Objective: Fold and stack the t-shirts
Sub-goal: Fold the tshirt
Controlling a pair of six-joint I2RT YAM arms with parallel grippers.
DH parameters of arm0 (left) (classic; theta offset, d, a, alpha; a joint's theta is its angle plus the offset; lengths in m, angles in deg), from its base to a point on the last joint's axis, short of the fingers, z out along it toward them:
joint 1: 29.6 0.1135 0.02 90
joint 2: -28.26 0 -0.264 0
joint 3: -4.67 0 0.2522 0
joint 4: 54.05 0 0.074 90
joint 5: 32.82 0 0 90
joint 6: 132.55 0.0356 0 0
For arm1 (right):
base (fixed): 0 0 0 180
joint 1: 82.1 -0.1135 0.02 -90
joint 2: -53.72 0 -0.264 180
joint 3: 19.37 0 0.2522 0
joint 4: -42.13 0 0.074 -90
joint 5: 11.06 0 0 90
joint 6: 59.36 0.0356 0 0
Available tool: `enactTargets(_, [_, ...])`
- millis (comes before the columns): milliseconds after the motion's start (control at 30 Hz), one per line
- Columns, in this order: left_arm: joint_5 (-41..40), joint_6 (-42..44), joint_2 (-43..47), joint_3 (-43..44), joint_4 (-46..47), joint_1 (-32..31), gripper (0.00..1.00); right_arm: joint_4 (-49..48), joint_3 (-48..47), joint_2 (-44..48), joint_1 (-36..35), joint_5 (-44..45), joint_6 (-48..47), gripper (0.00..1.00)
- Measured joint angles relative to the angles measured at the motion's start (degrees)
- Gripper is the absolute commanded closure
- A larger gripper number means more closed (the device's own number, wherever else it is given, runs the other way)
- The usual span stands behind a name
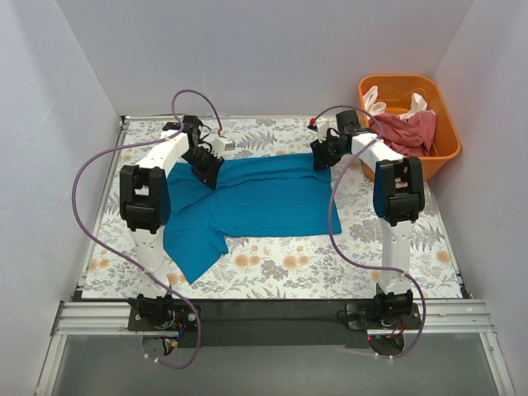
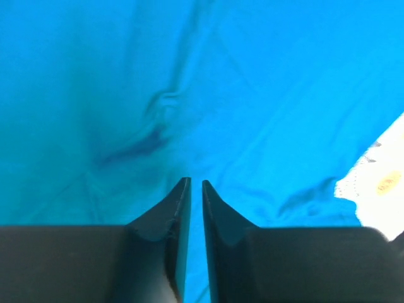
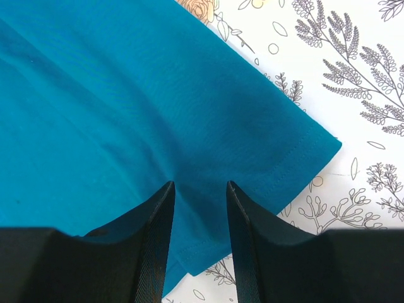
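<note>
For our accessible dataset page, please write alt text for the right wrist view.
A teal-blue cloth t-shirt lies flat, its stitched hem corner on a white tabletop printed with leaves and flowers. The black two-finger end effector points at the cloth, fingers apart.

A: Any readable text, labels, numbers?
B: None, in any of the three views. The teal t-shirt (image 1: 264,194) is plain, with no print or tag showing.
A: What about the surface (image 1: 346,256)?
B: Its cover has a flower and leaf pattern only, no lettering.
A: Orange tub (image 1: 450,140)?
B: The wall is plain. The pink-red cloth (image 1: 404,130) in it shows no print.
A: Arms?
B: The left arm (image 1: 144,198) and right arm (image 1: 398,190) have black and white housings. Any marking on them is too small to read from the top view.
</note>
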Motion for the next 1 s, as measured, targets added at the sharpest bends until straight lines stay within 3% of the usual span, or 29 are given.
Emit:
enactTargets(100, [0.63,-0.22,0.63,-0.63,-0.46,-0.81,0.95,0.04,0.0,-0.17,0.0,0.09,-0.11,0.55])
enactTargets(133, [0.79,-0.22,0.85,-1.18,-0.44,-1.05,0.9,0.04,0.0,-0.17,0.0,0.13,-0.13,0.55])
enactTargets(233, [1.03,-1.51,1.2,-2.8,-0.39,-1.44,0.6,0.04,0.0,-0.17,0.0,0.15,-0.15,0.55])
enactTargets(300, [0.96,-2.99,1.25,-3.26,0.02,-1.38,0.54,0.04,0.0,-0.17,0.0,0.15,-0.15,0.55])
enactTargets(400, [0.92,-4.72,1.05,-1.7,0.59,-0.17,0.52,0.07,0.0,-0.17,0.0,0.13,-0.13,0.55])
enactTargets(600, [2.12,-4.81,-2.36,12.17,0.13,4.5,0.48,0.17,0.2,-0.17,0.0,0.09,-0.13,0.55])
enactTargets(1000, [2.12,-2.1,-8.26,10.49,0.85,5.01,0.5,0.2,0.28,-0.17,0.0,-0.07,-0.15,0.55])
